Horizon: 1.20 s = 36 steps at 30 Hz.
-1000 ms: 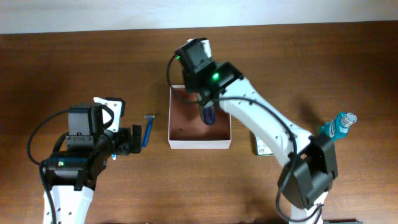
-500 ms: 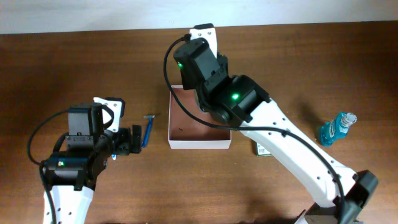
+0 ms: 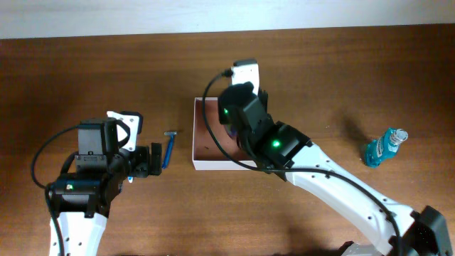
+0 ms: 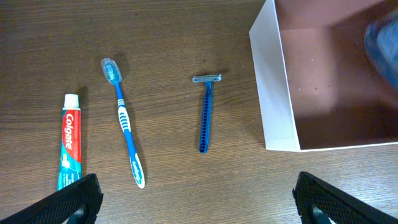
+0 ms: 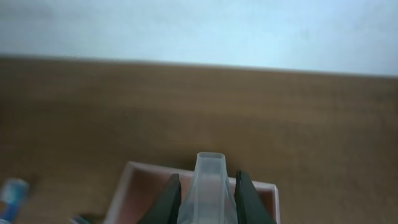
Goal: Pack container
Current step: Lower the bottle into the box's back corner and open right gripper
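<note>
The container (image 3: 205, 146) is a square white-walled box with a reddish-brown inside, at mid-table. It also shows in the left wrist view (image 4: 273, 93) and the right wrist view (image 5: 134, 173). My right gripper (image 5: 208, 180) is shut on a translucent bluish bottle (image 5: 208, 190), held over the container's inside. In the overhead view my right arm hides most of the bottle and the gripper; a blurred blue patch (image 4: 382, 43) shows it in the left wrist view. My left gripper (image 4: 199, 205) (image 3: 153, 160) is open and empty, left of the container.
A blue razor (image 4: 205, 112), a blue toothbrush (image 4: 124, 124) and a toothpaste tube (image 4: 69, 140) lie on the wood left of the container. A teal mouthwash bottle (image 3: 384, 146) stands at the far right.
My right arm has swung so that it lies across the container's right side, now covering the small green item beside it. The bottle stays in its grip. The left arm has not moved.
</note>
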Each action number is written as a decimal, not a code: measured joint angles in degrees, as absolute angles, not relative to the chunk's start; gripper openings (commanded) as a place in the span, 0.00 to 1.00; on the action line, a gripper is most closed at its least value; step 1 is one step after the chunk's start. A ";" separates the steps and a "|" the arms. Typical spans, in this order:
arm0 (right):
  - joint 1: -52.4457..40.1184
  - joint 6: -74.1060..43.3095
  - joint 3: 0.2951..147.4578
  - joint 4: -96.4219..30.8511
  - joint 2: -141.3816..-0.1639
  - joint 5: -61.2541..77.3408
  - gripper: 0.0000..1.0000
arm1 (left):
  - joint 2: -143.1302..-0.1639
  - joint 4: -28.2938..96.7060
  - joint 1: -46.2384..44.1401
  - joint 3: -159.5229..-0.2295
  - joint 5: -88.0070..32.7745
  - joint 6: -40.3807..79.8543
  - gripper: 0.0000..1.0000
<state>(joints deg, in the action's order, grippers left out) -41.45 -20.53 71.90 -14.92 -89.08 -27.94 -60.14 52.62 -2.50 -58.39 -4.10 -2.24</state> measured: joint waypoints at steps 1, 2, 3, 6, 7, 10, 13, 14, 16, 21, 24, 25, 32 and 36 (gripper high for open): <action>-40.77 -20.56 70.74 -14.87 -89.32 -27.68 0.04 | -60.14 52.62 -2.50 -58.39 -4.10 -2.24 0.99; -39.77 -20.58 70.06 -14.70 -89.65 -27.22 0.04 | -60.14 52.69 -2.50 -58.39 -4.12 -2.24 0.99; -39.05 -20.51 69.87 -14.63 -89.91 -26.89 0.04 | -60.14 52.69 -2.50 -58.39 -4.12 -2.26 0.99; -35.79 -20.58 69.82 -14.09 -90.98 -24.86 0.04 | -60.14 52.69 -2.50 -58.39 -4.12 -2.24 0.99; -34.85 -20.56 69.82 -13.98 -91.26 -24.25 0.04 | -60.14 52.69 -2.50 -58.39 -4.12 -2.26 0.99; -32.86 -20.53 69.82 -13.39 -92.84 -22.55 0.04 | -60.14 52.69 -2.50 -58.39 -4.12 -2.26 0.99; -32.29 -20.51 69.82 -12.49 -95.72 -20.78 0.04 | -60.14 52.69 -2.52 -58.39 -4.10 -2.24 0.99; -32.29 -20.49 69.82 -11.62 -96.79 -20.23 0.04 | -60.14 52.69 -2.50 -58.39 -4.12 -2.26 1.00; -32.29 -20.53 69.82 -9.37 -98.89 -19.38 0.04 | -60.14 52.69 -2.50 -58.39 -4.12 -2.24 0.99; -32.21 -20.32 69.82 -5.45 -100.36 -19.38 0.04 | -60.14 52.71 -2.50 -58.39 -4.10 -2.24 0.99; -31.77 -20.27 69.82 -4.97 -101.16 -19.38 0.04 | -60.14 52.71 -2.50 -58.39 -4.12 -2.24 0.99; -31.62 -20.32 69.82 -5.08 -101.36 -19.38 0.04 | -60.14 52.71 -2.50 -58.39 -4.12 -2.26 0.99; -31.05 -20.12 69.84 -5.76 -101.97 -19.42 0.36 | -60.14 52.71 -2.50 -58.39 -4.10 -2.24 0.99; -31.05 -19.99 69.84 -6.02 -102.08 -19.38 0.50 | -60.14 52.71 -2.50 -58.39 -4.12 -2.24 0.99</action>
<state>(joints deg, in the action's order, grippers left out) -31.05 -19.99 69.84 -6.02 -102.08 -19.38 -60.14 52.71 -2.50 -58.39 -4.12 -2.24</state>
